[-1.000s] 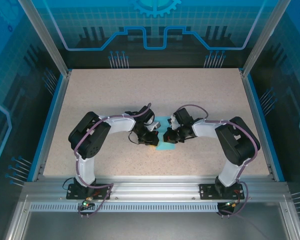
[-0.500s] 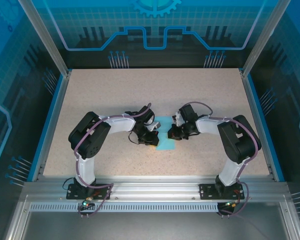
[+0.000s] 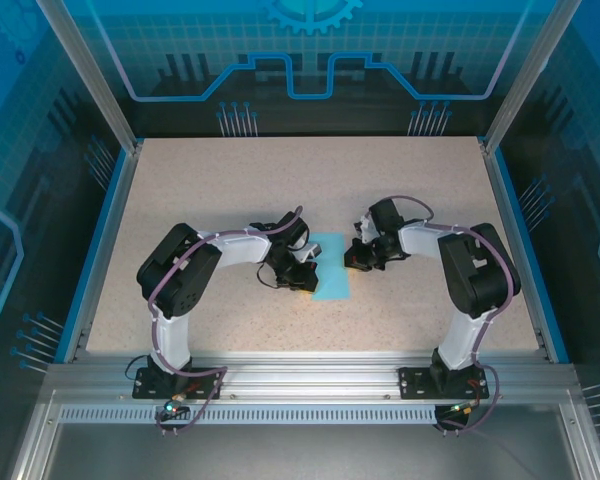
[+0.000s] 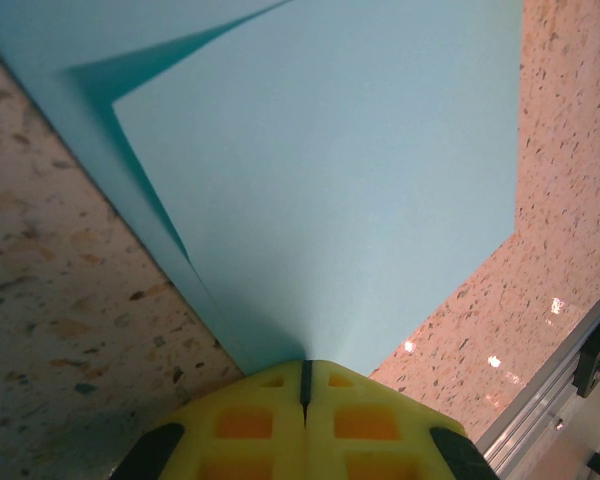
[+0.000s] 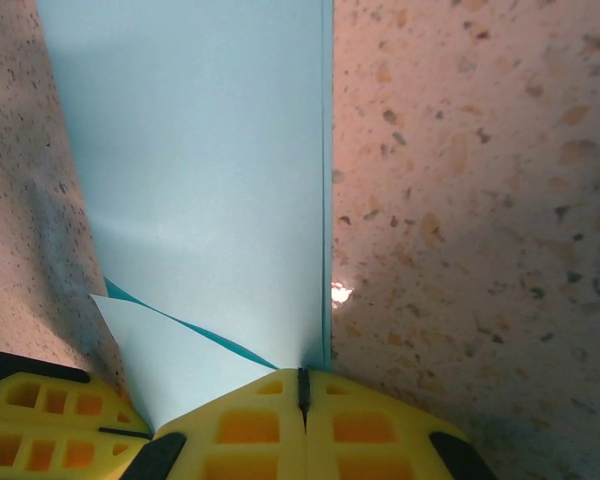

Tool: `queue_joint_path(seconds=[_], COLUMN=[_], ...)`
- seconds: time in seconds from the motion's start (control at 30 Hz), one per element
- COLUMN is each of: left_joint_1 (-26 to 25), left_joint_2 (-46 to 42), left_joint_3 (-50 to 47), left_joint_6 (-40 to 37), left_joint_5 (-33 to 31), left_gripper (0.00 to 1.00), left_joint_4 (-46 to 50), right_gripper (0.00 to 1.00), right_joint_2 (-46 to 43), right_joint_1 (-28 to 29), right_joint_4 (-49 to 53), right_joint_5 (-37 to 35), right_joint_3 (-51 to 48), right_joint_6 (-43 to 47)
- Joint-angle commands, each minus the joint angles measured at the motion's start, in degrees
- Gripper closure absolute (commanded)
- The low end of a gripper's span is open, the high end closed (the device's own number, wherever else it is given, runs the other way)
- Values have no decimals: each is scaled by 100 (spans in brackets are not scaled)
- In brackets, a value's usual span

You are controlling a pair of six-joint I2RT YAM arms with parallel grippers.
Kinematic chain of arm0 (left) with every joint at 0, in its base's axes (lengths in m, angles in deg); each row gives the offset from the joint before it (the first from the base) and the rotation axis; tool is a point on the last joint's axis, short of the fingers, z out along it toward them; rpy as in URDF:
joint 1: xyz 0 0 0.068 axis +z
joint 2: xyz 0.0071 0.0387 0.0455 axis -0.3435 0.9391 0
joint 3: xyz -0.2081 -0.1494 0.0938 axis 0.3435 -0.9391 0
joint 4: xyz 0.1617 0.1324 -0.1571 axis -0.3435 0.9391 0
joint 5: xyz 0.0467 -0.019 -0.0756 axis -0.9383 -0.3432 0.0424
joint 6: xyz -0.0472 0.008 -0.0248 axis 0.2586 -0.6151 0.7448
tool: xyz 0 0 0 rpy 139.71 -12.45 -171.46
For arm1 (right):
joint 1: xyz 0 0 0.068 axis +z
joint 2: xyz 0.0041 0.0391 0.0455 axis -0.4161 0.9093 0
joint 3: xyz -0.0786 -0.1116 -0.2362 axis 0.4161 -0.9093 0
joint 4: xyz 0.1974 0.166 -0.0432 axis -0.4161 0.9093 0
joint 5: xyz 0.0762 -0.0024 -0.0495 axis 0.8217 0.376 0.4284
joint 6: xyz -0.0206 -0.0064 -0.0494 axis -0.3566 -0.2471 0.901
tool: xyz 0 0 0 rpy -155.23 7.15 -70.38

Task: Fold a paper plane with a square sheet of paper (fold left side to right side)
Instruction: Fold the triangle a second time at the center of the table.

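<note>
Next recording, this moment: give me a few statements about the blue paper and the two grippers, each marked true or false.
1. The left gripper and the right gripper both have their jaws shut. True.
2. The square sheet of paper lies open as one flat layer. False: it is folded over, and two layers show in the left wrist view.
3. Seen from above, the sheet lies between the two grippers. True.
4. The sheet rests on a metal tray. False: it lies directly on the speckled table.

Left arm (image 3: 235,245) and right arm (image 3: 425,240) flank paper (image 3: 332,283); far tabletop (image 3: 310,180) open.
</note>
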Motion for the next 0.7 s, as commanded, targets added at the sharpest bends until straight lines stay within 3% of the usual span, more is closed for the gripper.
queue_joint_path(seconds=[0.0,0.27,0.4,0.67], left_joint_1=[-32,-33,-35,-43], left_joint_2=[238,185,150,64], left_joint_3=[-101,-92,-75,19], left_joint_6=[-132,-132,-123,-98], left_joint_5=[-473,-449,-428,-390], left_gripper=[100,100,100,100], left_joint_4=[409,390,383,414], right_gripper=[97,97,97,97], right_joint_2=[166,-516,-787,-456], right_joint_1=[-273,-243,48,646], right_joint_4=[98,-28,-282,-934], right_joint_5=[-445,-359,-149,145], right_joint_3=[109,-157,-509,-680], right_joint_6=[153,50,-133,-570])
